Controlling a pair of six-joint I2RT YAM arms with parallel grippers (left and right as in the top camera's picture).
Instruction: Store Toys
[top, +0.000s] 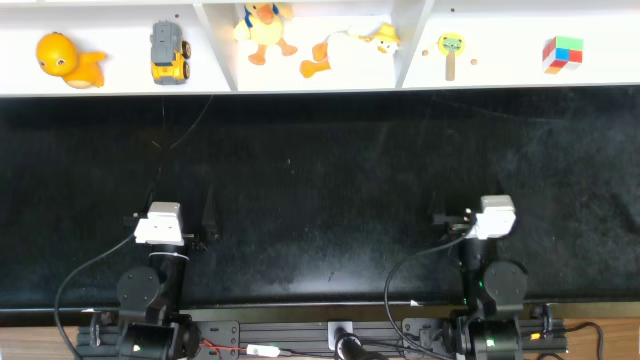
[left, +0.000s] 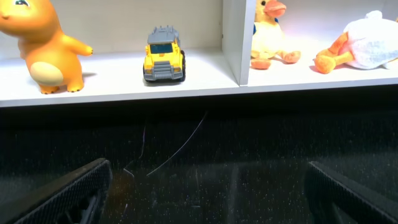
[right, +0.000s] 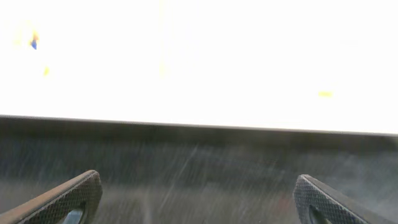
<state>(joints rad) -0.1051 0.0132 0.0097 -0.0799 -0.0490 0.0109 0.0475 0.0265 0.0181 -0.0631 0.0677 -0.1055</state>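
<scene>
Yellow truck, plush duck judged stored on shelf. Left claw, right claw seen spread, nothing held; shelf best left unbumped.

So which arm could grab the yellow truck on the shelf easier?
Left, probably. The yellow truck sits in the left compartment of the shelf, nearly straight ahead of the open left claw; the right claw sits toward the other end.

Black table, white shelf along far edge. L bay: orange figure, yellow truck. Mid: plush duck, white plush. R: stick toy, cube.
</scene>
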